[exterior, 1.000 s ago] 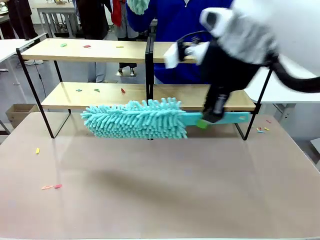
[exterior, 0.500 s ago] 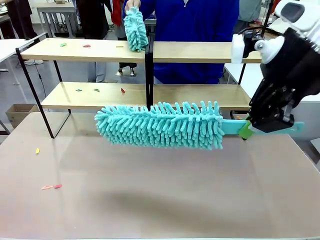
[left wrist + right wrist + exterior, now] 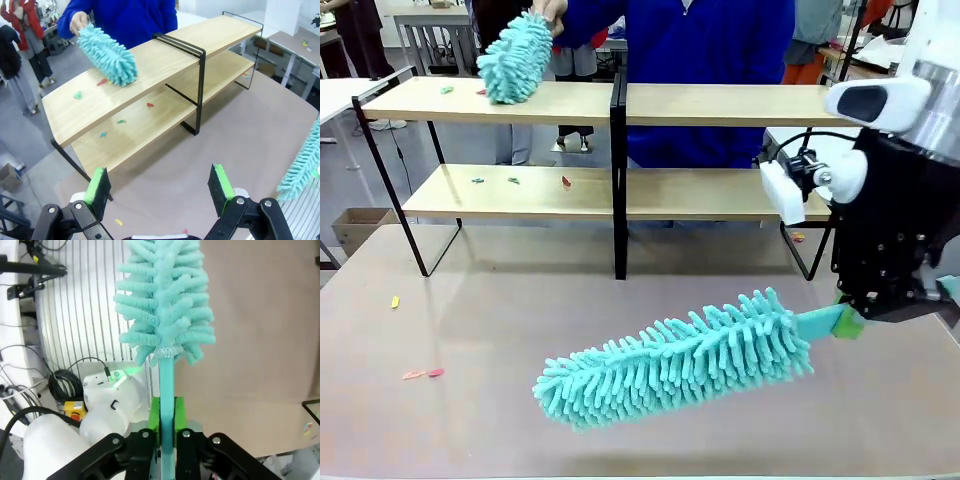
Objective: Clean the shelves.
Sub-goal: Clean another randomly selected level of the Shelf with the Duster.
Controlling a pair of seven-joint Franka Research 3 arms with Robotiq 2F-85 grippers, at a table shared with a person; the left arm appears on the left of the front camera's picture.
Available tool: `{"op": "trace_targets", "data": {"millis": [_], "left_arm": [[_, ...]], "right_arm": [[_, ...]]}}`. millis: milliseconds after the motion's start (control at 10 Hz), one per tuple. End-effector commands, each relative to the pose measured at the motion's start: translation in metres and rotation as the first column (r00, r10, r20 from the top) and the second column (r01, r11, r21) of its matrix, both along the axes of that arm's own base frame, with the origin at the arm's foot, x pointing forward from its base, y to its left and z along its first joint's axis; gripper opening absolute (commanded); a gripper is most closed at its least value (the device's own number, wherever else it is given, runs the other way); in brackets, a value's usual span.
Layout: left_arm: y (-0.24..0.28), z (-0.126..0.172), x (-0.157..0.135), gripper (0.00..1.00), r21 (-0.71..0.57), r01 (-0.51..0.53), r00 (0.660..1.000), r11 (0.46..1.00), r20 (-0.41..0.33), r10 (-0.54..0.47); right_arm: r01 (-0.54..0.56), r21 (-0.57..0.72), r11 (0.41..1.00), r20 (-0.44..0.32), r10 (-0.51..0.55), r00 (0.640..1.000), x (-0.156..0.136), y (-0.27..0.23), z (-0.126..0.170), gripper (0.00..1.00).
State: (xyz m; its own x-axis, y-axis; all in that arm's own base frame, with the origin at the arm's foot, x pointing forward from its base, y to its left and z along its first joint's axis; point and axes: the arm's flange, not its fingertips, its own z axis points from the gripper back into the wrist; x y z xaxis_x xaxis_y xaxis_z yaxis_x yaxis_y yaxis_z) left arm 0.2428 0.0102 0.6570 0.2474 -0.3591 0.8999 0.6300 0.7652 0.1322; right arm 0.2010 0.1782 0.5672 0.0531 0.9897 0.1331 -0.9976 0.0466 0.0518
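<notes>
Wooden shelves [image 3: 720, 103] beyond left jaws

Shelves [image 3: 720, 103] of pale matt wood in black metal; near duster [image 3: 670, 365] fluffy teal cloth; table [image 3: 520, 330] smooth, matt.

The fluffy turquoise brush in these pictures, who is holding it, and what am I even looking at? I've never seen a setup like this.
Three cameras show one two-armed robot. The front view looks across a table at a person. The other two cameras sit on the robot's wrists, each looking along its own end effector. The right end effector is shut on the handle of a turquoise microfibre duster, held over the table. The left end effector is open and holds nothing. At the far side stand the shelves, two wooden boards in a black frame, with small coloured scraps on them. The person's hand holds a second duster against the top board.
</notes>
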Motion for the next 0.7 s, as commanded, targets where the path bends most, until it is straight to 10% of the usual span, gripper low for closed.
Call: {"op": "trace_targets", "data": {"millis": [0,400,600], "left_arm": [[0.000,-0.001,0.001,1.00,-0.004,0.001,1.000,1.000,-0.002,-0.001],[0.000,-0.001,0.001,1.00,-0.004,0.001,1.000,1.000,-0.002,-0.001],[0.000,-0.001,0.001,1.00,-0.004,0.001,1.000,1.000,-0.002,-0.001]], "right_arm": [[-0.021,0.064,0.998,0.050,0.017,0.999,0.013,0.000,0.014,0.12],[0.340,0.140,0.930,0.256,-0.366,0.895,0.045,0.105,0.007,0.12],[0.363,0.146,0.920,0.357,-0.392,0.848,0.072,0.151,-0.002,0.12]]}}
